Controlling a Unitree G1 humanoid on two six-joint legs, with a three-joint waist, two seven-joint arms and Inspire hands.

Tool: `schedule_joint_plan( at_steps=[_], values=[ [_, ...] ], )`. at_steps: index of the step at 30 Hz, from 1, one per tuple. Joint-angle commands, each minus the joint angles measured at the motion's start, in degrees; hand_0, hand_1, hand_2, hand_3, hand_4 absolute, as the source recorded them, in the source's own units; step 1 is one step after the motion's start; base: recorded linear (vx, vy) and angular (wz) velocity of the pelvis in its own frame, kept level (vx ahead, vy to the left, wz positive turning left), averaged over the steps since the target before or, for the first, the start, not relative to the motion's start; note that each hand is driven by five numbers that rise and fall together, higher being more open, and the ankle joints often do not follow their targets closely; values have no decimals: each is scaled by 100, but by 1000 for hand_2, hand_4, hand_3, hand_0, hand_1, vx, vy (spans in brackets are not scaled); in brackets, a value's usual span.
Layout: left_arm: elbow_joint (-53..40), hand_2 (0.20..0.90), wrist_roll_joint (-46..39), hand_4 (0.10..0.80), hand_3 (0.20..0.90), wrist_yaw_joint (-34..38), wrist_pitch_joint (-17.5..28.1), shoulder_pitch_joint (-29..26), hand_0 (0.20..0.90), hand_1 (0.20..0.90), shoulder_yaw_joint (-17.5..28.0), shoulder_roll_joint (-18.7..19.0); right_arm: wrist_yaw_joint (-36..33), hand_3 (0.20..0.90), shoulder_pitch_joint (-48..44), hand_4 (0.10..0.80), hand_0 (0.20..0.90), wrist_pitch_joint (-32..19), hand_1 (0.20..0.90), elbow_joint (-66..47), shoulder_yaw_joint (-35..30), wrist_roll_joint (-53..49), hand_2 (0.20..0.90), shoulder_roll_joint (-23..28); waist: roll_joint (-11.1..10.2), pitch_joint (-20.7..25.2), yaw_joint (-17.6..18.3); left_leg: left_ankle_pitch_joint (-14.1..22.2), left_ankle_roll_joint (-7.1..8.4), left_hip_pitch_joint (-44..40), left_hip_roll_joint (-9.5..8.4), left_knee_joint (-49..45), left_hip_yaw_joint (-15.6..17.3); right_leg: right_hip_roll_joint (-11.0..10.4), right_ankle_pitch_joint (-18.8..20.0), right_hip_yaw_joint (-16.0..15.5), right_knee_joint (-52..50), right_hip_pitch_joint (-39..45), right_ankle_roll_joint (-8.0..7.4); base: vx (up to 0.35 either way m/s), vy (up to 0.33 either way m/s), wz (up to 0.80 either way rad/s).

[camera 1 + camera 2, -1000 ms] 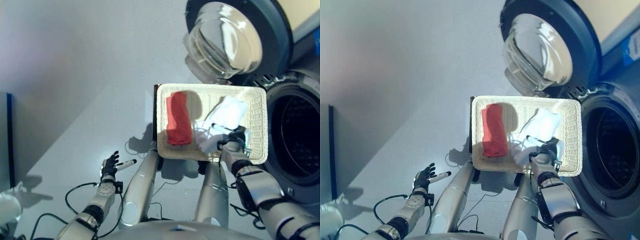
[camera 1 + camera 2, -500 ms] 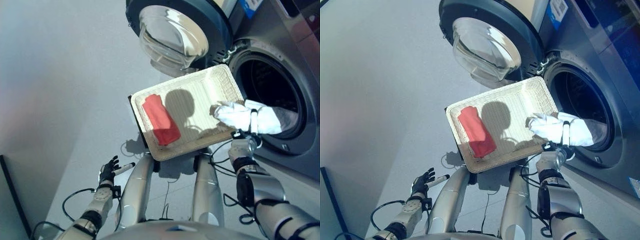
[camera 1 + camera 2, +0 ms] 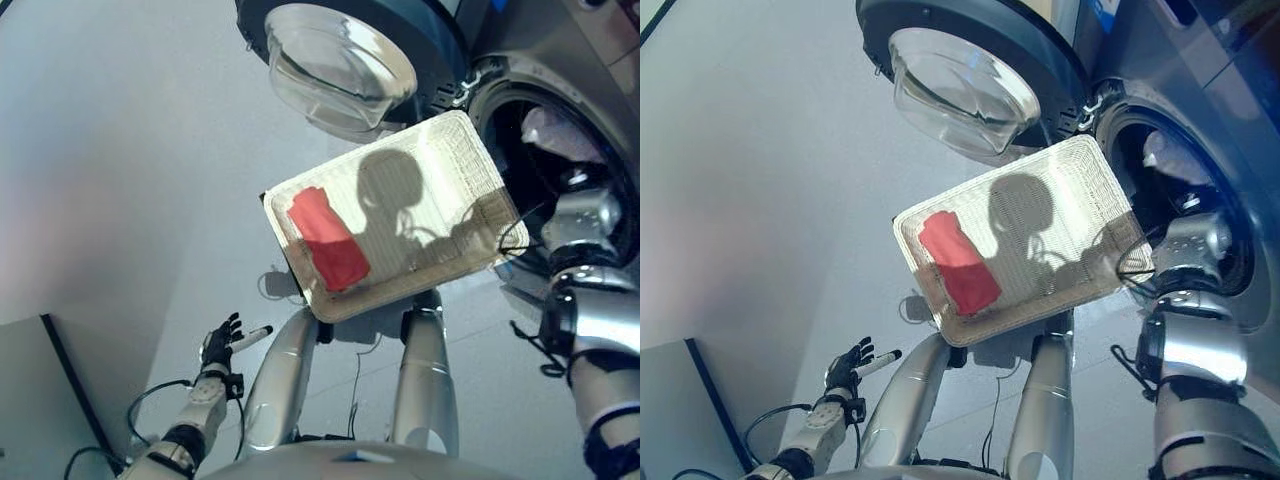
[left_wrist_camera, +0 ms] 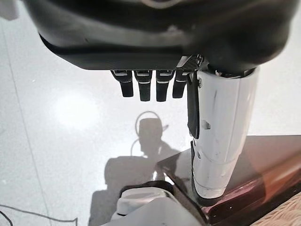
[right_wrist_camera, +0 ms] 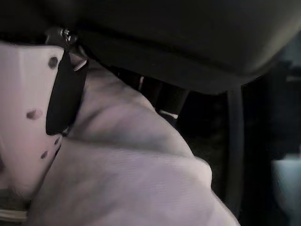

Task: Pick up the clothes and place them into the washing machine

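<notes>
A red folded cloth [image 3: 328, 238] lies at the left end of the white wicker basket [image 3: 440, 170] in front of me. My right arm reaches past the basket's right end into the washing machine's drum [image 3: 520, 140]. A white cloth [image 3: 560, 130] shows inside the drum just beyond the right hand [image 3: 577, 182]. In the right wrist view the right hand [image 5: 178, 42] has its thumb and fingers closed round the white cloth [image 5: 131, 179]. My left hand [image 3: 220, 340] hangs low at the left, open and holding nothing, with spread fingers [image 4: 143, 87].
The machine's round glass door [image 3: 340, 60] stands swung open above the basket's far side. Grey floor [image 3: 120, 180] spreads to the left. A dark flat panel [image 3: 50, 400] lies at the lower left corner.
The right hand lifted the white cloth out of the basket's right end and carried it right, into the drum. The camera has swung too. The red cloth and left hand stayed put.
</notes>
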State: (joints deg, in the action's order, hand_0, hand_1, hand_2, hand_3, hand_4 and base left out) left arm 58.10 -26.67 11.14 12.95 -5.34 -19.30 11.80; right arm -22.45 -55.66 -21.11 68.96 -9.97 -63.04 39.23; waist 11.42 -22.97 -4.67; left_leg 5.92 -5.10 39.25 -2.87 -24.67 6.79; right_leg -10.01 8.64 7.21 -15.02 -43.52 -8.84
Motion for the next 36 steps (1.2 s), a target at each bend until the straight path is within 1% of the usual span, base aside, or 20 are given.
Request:
schedule_joint_plan(
  at_steps=[1,2,3,4,5,6,9,18,20,21,22,23,25,27,28,29,30,32,34,36],
  values=[
    [133,900,-20,800,900,72,90,365,900,900,111,329,-137,200,-886,300,200,-483,200,-496,709,671,200,1435,75,331,-55,-298,491,82,124,273,-531,297,-660,-258,-391,240,267,0,0,0],
    [60,900,3,800,900,77,112,375,900,900,112,356,-228,200,-1176,300,200,-446,200,-417,957,860,200,1727,99,331,-58,-300,500,105,128,284,-508,302,-641,-235,-402,178,261,17,1,-3],
    [57,900,5,800,900,79,109,369,900,900,118,335,-225,200,-1232,300,200,-443,200,-390,1004,856,200,1739,114,326,-54,-300,499,111,130,283,-503,304,-639,-230,-403,169,261,18,9,-7],
    [45,900,9,800,900,91,119,379,900,900,111,349,-256,236,-1290,325,236,-427,236,-405,1069,935,236,1863,100,327,-42,-305,504,124,124,292,-498,307,-624,-224,-384,161,256,12,2,-11],
    [33,900,21,800,900,94,119,368,900,900,107,338,-270,755,-1358,696,755,-406,755,-365,1140,1004,755,1945,110,320,-40,-303,503,135,128,289,-487,312,-611,-208,-373,148,256,12,-10,-14],
    [40,900,32,800,900,105,128,361,900,900,98,348,-225,900,-1397,800,900,-346,900,-272,1225,1066,900,2018,101,310,-41,-306,504,155,142,280,-479,310,-601,-213,-376,133,259,12,-22,-14],
    [135,900,41,800,900,93,116,321,900,900,83,332,-27,900,-1495,800,900,-199,900,61,1460,1079,900,2059,56,302,-16,-309,518,166,159,270,-461,324,-561,-209,-344,118,267,9,-14,-4],
    [314,900,-22,800,900,96,83,271,900,900,123,263,133,900,-1095,800,900,-108,900,313,1304,997,900,1526,-20,319,39,-304,539,126,170,273,-475,345,-530,-249,-307,180,299,1,-1,0],
    [400,900,-86,800,900,111,70,231,900,900,164,228,177,900,-802,800,900,-74,900,324,1131,946,900,1152,-40,322,63,-327,564,119,146,275,-536,341,-542,-319,-317,243,329,0,0,0],
    [401,900,-86,800,900,109,71,235,900,900,162,238,172,900,-779,800,900,-74,900,310,1112,951,900,1144,-46,326,66,-330,564,117,143,276,-544,337,-544,-326,-316,248,329,-17,-25,9],
    [491,900,-102,800,900,118,54,217,900,900,196,218,208,900,-581,800,900,-57,900,328,1021,912,900,861,-61,316,65,-348,568,110,137,281,-573,337,-542,-347,-318,289,340,-10,-11,11],
    [494,900,-102,800,900,116,56,223,900,900,194,230,199,900,-551,800,900,-58,900,307,998,920,900,848,-71,319,66,-350,568,105,134,283,-578,334,-544,-353,-316,296,341,-19,-18,10],
    [591,900,-63,800,900,130,35,161,900,900,225,199,254,900,-162,800,900,11,900,321,901,981,900,330,-132,294,61,-363,573,102,130,244,-622,326,-546,-419,-310,376,366,-16,-24,8],
    [595,900,-49,800,900,117,35,144,900,900,219,208,277,900,-7,800,900,49,900,380,882,1033,900,172,-168,301,48,-368,573,90,130,237,-652,319,-549,-455,-308,410,374,-5,-28,17],
    [595,900,-29,800,900,123,44,149,900,900,219,198,306,900,102,800,900,76,900,402,880,1057,900,0,-180,300,28,-372,569,91,130,227,-669,316,-550,-476,-308,432,380,-15,-59,15],
    [564,900,-2,800,900,114,59,134,900,900,222,205,387,900,424,800,900,142,900,416,863,1116,900,-404,-237,284,-3,-390,569,94,126,188,-724,305,-549,-546,-291,504,395,-19,-62,12],
    [558,900,9,800,900,111,60,128,900,900,211,202,455,900,531,800,900,158,900,412,793,1028,900,-512,-262,277,-7,-394,571,87,119,184,-758,293,-552,-581,-286,536,397,-22,-64,15],
    [558,900,-6,800,900,105,75,123,900,900,202,212,470,900,626,800,900,131,900,421,778,980,900,-737,-284,282,-31,-412,572,80,104,196,-794,284,-558,-631,-268,581,400,-11,-27,20],
    [593,900,121,800,900,97,60,64,900,900,221,263,590,900,952,800,900,241,900,492,941,1135,900,-1180,-373,255,-110,-477,584,74,94,208,-903,252,-564,-766,-254,676,411,-16,-58,22],
    [579,900,127,800,900,91,64,73,900,900,229,292,613,900,1059,800,900,263,900,498,979,1170,900,-1342,-401,253,-137,-503,593,59,81,224,-944,231,-565,-821,-244,722,408,-7,-53,19]
  ],
)
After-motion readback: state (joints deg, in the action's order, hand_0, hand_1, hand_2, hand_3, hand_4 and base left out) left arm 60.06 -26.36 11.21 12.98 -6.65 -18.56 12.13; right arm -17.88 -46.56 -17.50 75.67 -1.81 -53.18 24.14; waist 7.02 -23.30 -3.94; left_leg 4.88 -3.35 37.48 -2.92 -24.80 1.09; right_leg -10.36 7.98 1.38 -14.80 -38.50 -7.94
